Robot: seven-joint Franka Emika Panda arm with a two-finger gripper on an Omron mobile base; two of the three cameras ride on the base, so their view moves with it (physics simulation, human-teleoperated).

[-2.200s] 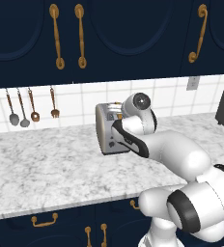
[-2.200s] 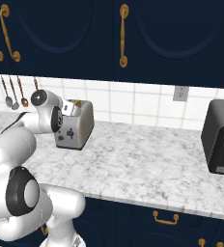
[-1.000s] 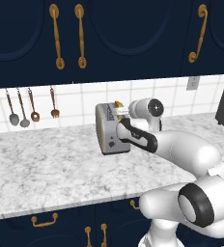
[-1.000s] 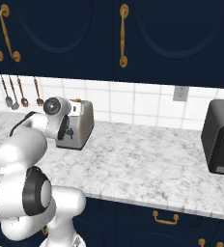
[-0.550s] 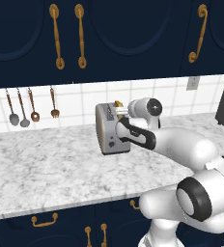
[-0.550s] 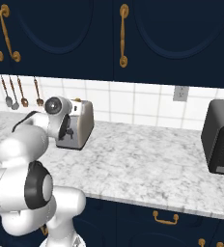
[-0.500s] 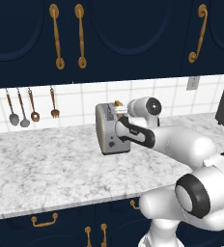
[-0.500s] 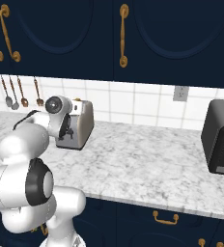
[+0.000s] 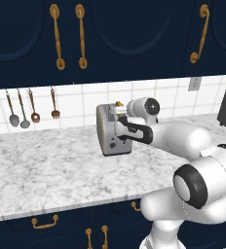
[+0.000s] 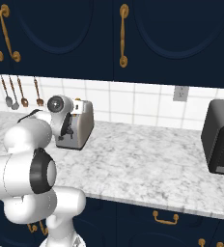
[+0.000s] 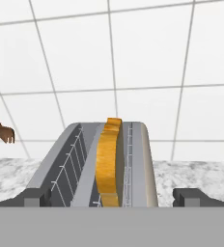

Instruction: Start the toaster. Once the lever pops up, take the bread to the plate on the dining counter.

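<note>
The toaster (image 9: 112,130) stands on the marbled desk (image 9: 51,170) toward its far edge, close to the white tiled wall (image 10: 133,106), its round-cornered end face turned to the near side. The arm reaches across the desk to it, and the claw (image 11: 112,198) is at the toaster's near end, looking along its top; its two dark fingertips (image 11: 36,197) stand wide apart, one at each side of the toaster's body, open and gripping nothing. The bread (image 11: 108,161) sits upright in the right-hand slot of the toaster, its orange-brown crust edge rising above the slot rim; the left-hand slot shows its bare wire guides. In the left base view a small bit of the crust shows above the toaster's top. Left of the toaster, spoons and a small fork (image 9: 55,103) hang on the wall. Far to the right on the same desk stands a black appliance (image 10: 220,137), well apart from the toaster. Dark navy cabinets with gold handles (image 9: 56,36) hang above.
</note>
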